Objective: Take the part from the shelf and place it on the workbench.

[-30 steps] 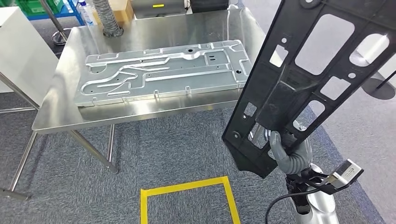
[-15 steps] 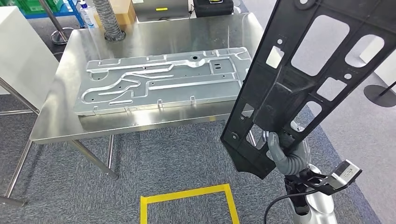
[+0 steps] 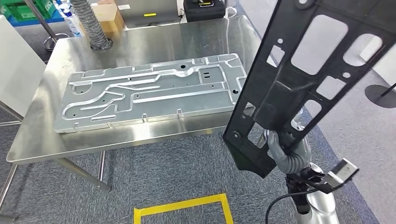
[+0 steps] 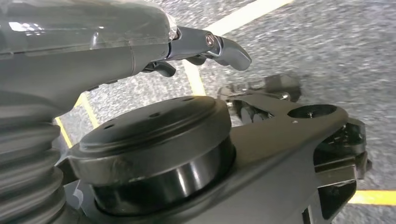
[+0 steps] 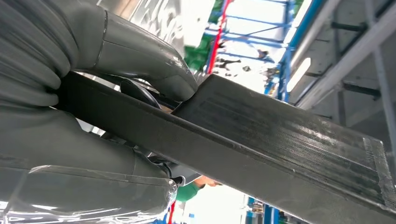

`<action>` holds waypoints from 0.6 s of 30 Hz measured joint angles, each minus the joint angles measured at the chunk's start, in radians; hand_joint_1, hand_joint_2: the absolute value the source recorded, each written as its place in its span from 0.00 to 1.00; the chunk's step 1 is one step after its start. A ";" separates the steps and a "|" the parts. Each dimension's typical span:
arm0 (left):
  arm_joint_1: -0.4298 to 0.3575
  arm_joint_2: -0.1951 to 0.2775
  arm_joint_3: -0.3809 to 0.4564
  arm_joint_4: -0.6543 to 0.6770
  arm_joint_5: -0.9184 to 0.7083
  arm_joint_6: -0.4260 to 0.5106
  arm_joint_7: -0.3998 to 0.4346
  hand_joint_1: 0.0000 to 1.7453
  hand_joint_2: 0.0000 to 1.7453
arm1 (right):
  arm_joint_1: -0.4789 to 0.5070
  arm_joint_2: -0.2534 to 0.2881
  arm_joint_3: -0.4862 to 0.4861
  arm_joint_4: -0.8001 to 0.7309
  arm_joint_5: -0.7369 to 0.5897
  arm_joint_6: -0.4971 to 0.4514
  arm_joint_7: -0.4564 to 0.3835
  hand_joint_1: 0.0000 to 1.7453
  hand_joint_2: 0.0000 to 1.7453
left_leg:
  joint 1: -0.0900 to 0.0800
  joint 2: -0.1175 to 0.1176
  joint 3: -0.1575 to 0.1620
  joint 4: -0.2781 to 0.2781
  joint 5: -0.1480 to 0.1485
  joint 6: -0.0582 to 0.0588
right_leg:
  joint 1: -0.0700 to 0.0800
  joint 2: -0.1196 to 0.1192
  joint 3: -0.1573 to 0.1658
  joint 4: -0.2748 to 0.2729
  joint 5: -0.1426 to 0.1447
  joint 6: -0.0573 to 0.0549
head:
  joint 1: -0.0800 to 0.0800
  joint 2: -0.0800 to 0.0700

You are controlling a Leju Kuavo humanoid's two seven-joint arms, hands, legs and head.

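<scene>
Black plastic cut-out frame panel point(image 3: 299, 79) rises tilted from the right hand point(image 3: 285, 151) gripping its lower end, beside the steel workbench point(image 3: 154, 42); left hand point(image 4: 205, 46) hangs empty, fingers apart

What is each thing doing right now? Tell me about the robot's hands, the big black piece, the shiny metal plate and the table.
Right hand: gripping the black part near its lower end.
Black part: held up in the air, tilted, not on the workbench yet.
Left hand: holding nothing, hanging over the carpet.
Metal plate: lying flat on the workbench.
Workbench: standing on the carpet, carrying the metal plate.
</scene>
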State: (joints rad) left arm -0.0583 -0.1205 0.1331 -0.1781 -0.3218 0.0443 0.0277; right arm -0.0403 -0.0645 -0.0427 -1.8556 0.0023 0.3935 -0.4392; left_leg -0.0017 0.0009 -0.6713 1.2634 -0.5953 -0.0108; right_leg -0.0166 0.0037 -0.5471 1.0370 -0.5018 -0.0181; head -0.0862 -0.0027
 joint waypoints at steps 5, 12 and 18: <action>0.004 0.001 0.002 0.000 -0.003 0.002 0.003 0.00 1.00 | -0.057 0.000 0.001 0.027 0.053 -0.023 0.016 1.00 1.00 | -0.023 0.000 0.041 -0.223 0.170 0.033 | 0.003 0.009 0.041 -0.004 -0.035 0.014 | 0.000 0.000; -0.004 -0.003 0.003 0.000 -0.031 0.000 -0.001 0.00 1.00 | -0.446 0.001 0.062 0.277 0.382 -0.206 0.100 1.00 1.00 | -0.018 0.014 0.070 -0.265 0.181 0.049 | 0.004 0.006 -0.086 0.198 -0.123 0.035 | 0.000 0.000; -0.018 -0.001 -0.002 0.000 -0.078 -0.006 -0.019 0.00 1.00 | -0.998 -0.023 0.368 0.736 0.994 -0.461 0.183 1.00 1.00 | -0.022 0.009 0.083 -0.238 0.147 0.039 | -0.003 0.007 -0.118 0.085 0.048 0.042 | 0.000 0.000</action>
State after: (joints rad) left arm -0.0765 -0.1214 0.1310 -0.1780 -0.3994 0.0383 0.0082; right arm -1.0379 -0.0878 0.3249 -1.1199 0.9965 -0.0671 -0.2558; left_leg -0.0240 0.0097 -0.5880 1.0253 -0.4482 0.0278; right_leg -0.0200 0.0106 -0.6647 1.1222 -0.4536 0.0242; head -0.0862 -0.0027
